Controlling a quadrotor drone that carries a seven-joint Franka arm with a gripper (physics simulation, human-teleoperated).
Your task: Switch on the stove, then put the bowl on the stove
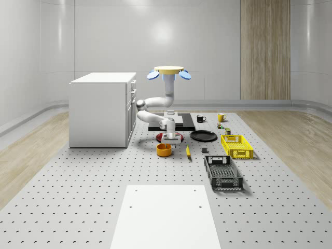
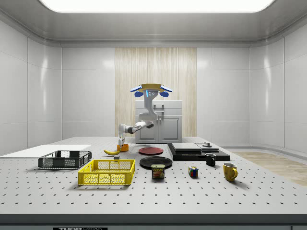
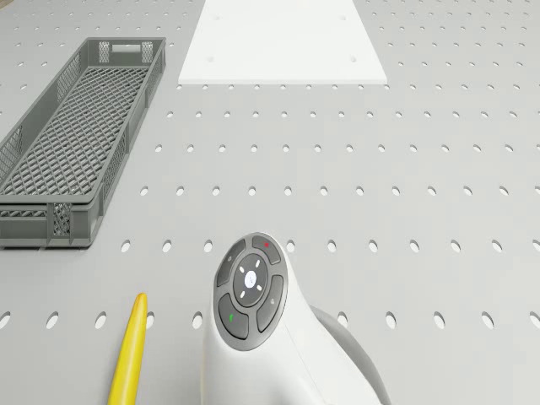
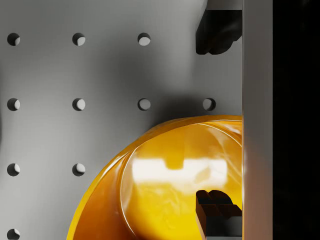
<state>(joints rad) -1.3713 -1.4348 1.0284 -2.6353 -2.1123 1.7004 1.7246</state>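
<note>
The gripper [image 1: 170,139] hangs directly above the orange bowl [image 1: 164,150], which sits on the perforated table [image 1: 78,207] near its middle. In the wrist view the two dark fingertips [image 4: 217,32] stand apart, one outside the bowl's rim and one over its hollow [image 4: 220,210], so the jaws are open and straddle the near wall of the bowl without closing on it. The bowl [image 4: 170,185] rests upright, mouth facing up; being round, it has no long axis to speak of, and its glossy inside is bare.

The white arm [image 1: 153,104] bends down from the drone [image 1: 168,72], which hovers in the air above the red plate, just beside the white cabinet [image 1: 101,109]. In the side view the stove [image 2: 196,151] lies well apart from the bowl [image 2: 123,147], with a red plate [image 2: 150,150] and a black plate [image 2: 156,161] between them.

A banana [image 1: 188,151] lies just beside the bowl, towards the whole-scene view's right, and a grey crate [image 1: 223,173] sits farther that way.

As a judgement: whether the stove is switched on cannot be told from these pictures. The bowl is not yet gripped or lifted, so grasping, carrying and setting it on the stove are all left.
</note>
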